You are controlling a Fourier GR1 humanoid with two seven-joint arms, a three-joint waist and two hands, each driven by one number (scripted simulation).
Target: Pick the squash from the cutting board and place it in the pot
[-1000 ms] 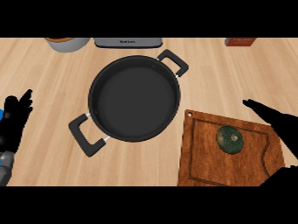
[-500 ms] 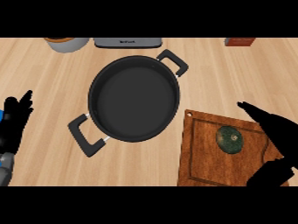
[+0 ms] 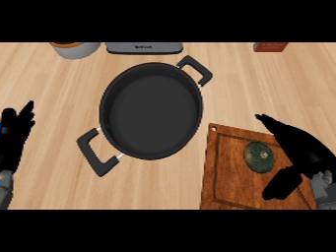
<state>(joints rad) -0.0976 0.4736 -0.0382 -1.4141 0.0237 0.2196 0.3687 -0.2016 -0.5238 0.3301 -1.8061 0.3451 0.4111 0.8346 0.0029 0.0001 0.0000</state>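
Here, in the head view, the squash (image 3: 259, 156) is seen lying on the cutting board (image 3: 232, 182) at the lower right of the desk (image 3: 54, 88), small, round and dark green. The right hand (image 3: 305, 150) is held just beside and partly over it, with fingers spread apart and the thumb set below, nothing being clasped yet. The pot (image 3: 151, 116) is placed to the left of the board, near it but not touching, its dark inside bare and its two handles pointing to upper right and lower left. The left hand (image 3: 10, 142) is rested open at the left edge, fingers up. No other view is given. A risk is judged: the squash, being round, could be nudged and rolled across the board if the fingers are closed off-centre, and the pot's rim could be struck during the carry.
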